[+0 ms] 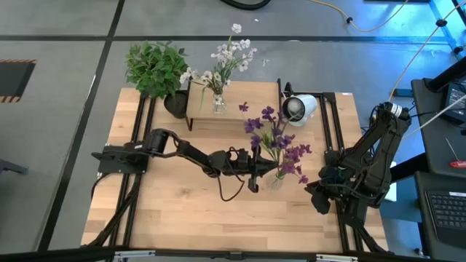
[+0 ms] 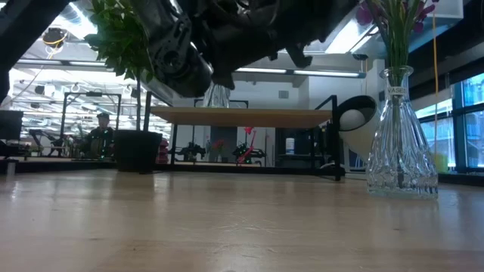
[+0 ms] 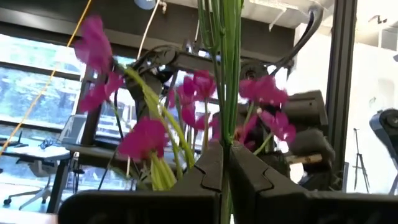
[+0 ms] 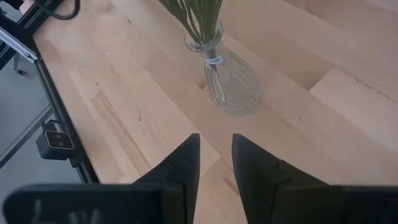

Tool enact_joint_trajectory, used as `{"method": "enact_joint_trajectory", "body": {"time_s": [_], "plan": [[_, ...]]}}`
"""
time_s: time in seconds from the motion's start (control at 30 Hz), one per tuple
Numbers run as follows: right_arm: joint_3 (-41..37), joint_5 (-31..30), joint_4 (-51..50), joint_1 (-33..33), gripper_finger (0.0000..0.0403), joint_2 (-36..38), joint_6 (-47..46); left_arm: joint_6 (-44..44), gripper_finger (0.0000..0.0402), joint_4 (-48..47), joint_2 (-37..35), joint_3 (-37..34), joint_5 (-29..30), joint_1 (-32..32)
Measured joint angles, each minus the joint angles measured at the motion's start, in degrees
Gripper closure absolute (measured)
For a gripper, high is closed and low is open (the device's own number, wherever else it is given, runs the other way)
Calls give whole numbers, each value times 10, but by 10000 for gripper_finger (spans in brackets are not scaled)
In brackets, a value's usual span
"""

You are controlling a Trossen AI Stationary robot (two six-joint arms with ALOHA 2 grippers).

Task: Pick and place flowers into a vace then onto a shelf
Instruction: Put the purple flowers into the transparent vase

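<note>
Two vases are in play as I watch the high view. At about ten o'clock on the table sits a potted plant (image 1: pixel 155 67); at twelve, the shelf (image 1: pixel 233 98) carries a vase of white flowers (image 1: pixel 226 60). My left gripper (image 1: pixel 255 173), near centre, is clenched on the green stems of the purple flowers (image 1: pixel 277 138), which stand in a clear glass vase (image 2: pixel 401 143) at roughly three o'clock from it. The stems look thin, soft and easy to crush or kink, and light, so I judge a low grip on the bunched stalks is right; the magenta-purple blossoms above would bruise. The vase looks heavy-bottomed, ribbed, slippery and breakable; its narrow neck seems the best hold for lifting it to the shelf. A white lamp-like object (image 1: pixel 300 108) lies at one o'clock. My right gripper (image 4: pixel 216 163) waits at four o'clock, fingers slightly parted, grasping nothing.
</note>
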State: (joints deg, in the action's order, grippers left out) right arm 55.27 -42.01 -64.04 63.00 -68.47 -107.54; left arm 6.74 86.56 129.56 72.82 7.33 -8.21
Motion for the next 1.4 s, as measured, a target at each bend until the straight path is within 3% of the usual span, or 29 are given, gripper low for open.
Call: {"method": "enact_joint_trajectory", "body": {"time_s": [0.4, 0.83, 1.4], "plan": [[0, 0, 0, 0, 306, 0, 0, -35, 398, -45, 8, 0, -21, -3], [0, 0, -4, 0, 306, 0, 0, -74, 397, -154, 8, 0, -30, -4], [0, 0, -6, 0, 306, 0, 1, -60, 396, -232, 6, 1, -44, -4]]}}
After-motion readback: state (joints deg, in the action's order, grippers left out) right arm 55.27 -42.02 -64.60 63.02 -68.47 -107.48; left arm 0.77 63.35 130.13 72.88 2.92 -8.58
